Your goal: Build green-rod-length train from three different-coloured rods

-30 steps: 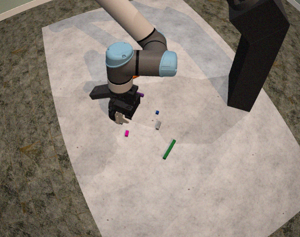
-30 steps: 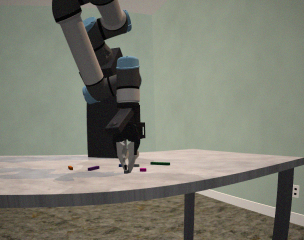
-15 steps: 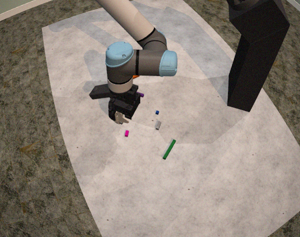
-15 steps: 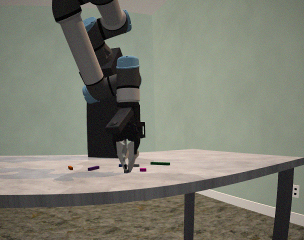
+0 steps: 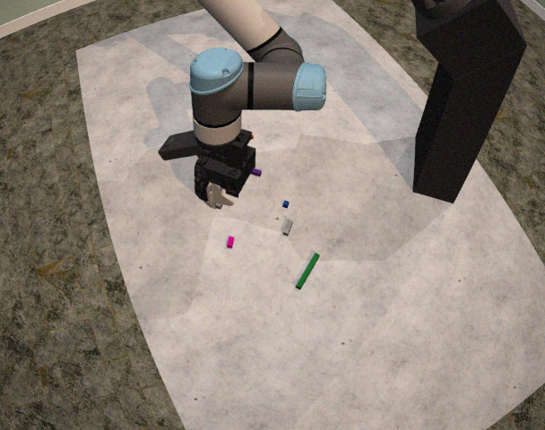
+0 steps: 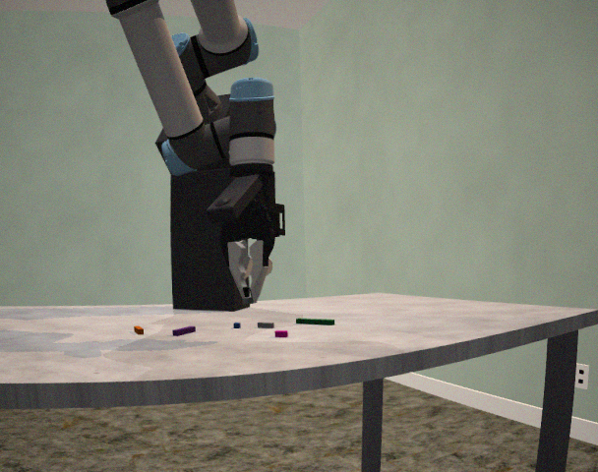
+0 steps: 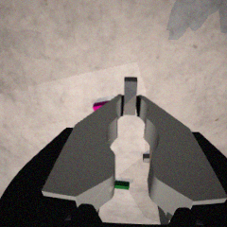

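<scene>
My gripper (image 5: 220, 204) (image 6: 249, 299) (image 7: 130, 96) is shut on a grey rod (image 6: 247, 298) (image 7: 130, 87) and holds it above the table. The green rod (image 5: 307, 270) (image 6: 315, 322) (image 7: 122, 184) lies on the table. A second grey rod (image 5: 288, 227) (image 6: 266, 324) lies between the green rod and the blue rod (image 5: 285, 203) (image 6: 236, 324). The magenta rod (image 5: 229, 242) (image 6: 280, 333) (image 7: 99, 106) lies apart from them. The purple rod (image 5: 256, 172) (image 6: 184, 330) and orange rod (image 6: 139, 329) lie farther off; the arm partly hides both in the top view. No lying rods touch.
The robot's black pedestal (image 5: 458, 120) (image 6: 198, 244) stands on the far side of the rods. The table's curved edge (image 6: 289, 373) runs along the near side in the exterior view. The fingers hide part of the table in the wrist view.
</scene>
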Robot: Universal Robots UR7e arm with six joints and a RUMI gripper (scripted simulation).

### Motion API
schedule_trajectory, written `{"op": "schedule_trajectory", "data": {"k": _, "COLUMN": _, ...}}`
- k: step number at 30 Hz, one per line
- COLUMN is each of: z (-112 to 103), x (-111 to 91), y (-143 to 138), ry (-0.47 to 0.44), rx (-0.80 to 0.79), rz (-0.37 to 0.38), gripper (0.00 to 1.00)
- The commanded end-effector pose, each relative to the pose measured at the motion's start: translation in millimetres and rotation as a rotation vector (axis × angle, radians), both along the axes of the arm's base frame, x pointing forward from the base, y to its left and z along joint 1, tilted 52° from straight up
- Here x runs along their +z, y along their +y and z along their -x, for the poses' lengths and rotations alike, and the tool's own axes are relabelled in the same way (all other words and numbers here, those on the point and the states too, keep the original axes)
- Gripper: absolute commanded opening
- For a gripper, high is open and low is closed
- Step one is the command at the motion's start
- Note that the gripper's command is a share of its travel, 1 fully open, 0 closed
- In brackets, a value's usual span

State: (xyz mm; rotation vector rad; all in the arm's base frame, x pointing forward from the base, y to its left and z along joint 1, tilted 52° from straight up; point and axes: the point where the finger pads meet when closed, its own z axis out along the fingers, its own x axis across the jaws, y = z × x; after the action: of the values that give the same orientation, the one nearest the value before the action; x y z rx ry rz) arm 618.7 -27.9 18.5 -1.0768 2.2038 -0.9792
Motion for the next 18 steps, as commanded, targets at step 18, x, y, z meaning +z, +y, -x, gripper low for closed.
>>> {"op": "schedule_trajectory", "data": {"k": 18, "z": 26.7, "x": 24.8, "y": 15.2, "ry": 0.0, "rx": 0.0, "rz": 0.0, "gripper": 0.0}}
